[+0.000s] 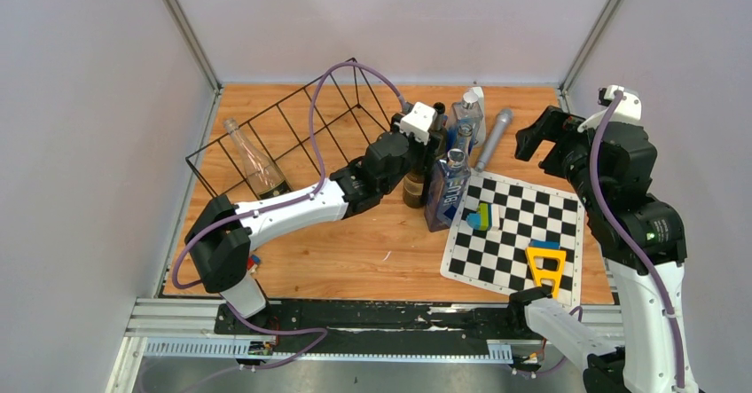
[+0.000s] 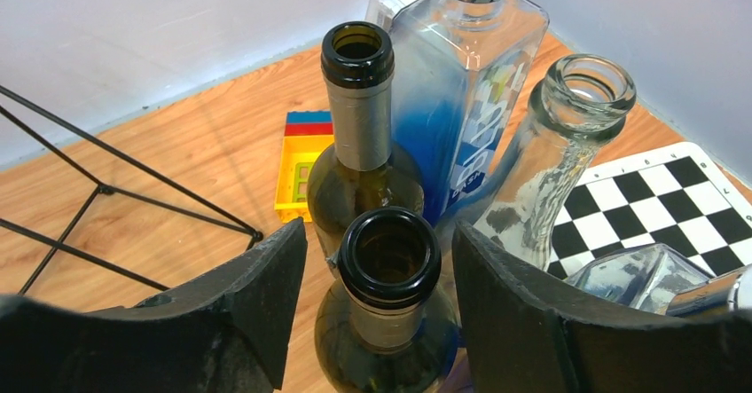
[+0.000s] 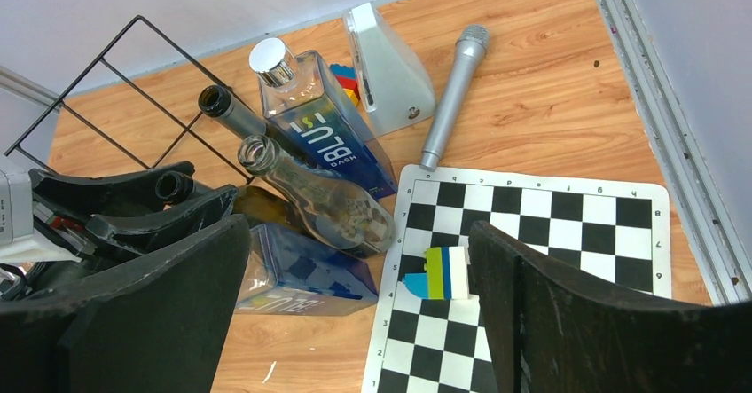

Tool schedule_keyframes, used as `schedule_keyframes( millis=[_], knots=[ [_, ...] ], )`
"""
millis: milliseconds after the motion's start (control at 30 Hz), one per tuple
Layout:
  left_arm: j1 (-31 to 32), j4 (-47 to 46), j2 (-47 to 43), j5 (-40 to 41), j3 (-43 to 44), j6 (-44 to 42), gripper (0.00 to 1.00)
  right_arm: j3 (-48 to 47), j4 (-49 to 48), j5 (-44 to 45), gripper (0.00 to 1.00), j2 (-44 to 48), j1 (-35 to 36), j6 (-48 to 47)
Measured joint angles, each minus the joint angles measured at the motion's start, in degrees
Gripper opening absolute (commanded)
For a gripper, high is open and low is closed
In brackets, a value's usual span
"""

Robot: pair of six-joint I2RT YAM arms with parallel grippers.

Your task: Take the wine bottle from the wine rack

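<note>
Jaws apart, my left end effector [image 2: 379, 238] straddles the dark wine bottle [image 2: 381, 340], upright on the counter [image 1: 355, 251] beside the wine rack [image 1: 270, 107]; removal looks done. My right end effector [image 3: 359, 229] gapes empty.

The wooden surface [image 1: 355, 251] holds a black wire wine rack [image 1: 270, 108], a group of bottles [image 1: 447, 193], a checkered mat [image 1: 523, 224], and a gray microphone [image 1: 493, 137] by the mat.

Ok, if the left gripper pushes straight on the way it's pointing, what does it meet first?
Most likely the dark wine bottle: its open neck stands right between the jaws of the left gripper, which are apart. How far off it is, I can't tell.
</note>
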State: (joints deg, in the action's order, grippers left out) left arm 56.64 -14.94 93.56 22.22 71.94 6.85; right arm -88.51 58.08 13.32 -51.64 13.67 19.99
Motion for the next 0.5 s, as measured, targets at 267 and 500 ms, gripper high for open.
schedule_keyframes(
  millis=[267, 500],
  knots=[
    [0.0, 2.1, 0.0, 1.1, 1.2, 0.1, 0.8, 0.0, 0.0, -0.4, 0.95, 0.0, 0.0, -0.3],
    [0.0, 4.1, -0.2, 1.6, 5.1, 0.1, 0.89, 0.0, 0.0, -0.5, 0.95, 0.1, 0.0, -0.6]
  ],
)
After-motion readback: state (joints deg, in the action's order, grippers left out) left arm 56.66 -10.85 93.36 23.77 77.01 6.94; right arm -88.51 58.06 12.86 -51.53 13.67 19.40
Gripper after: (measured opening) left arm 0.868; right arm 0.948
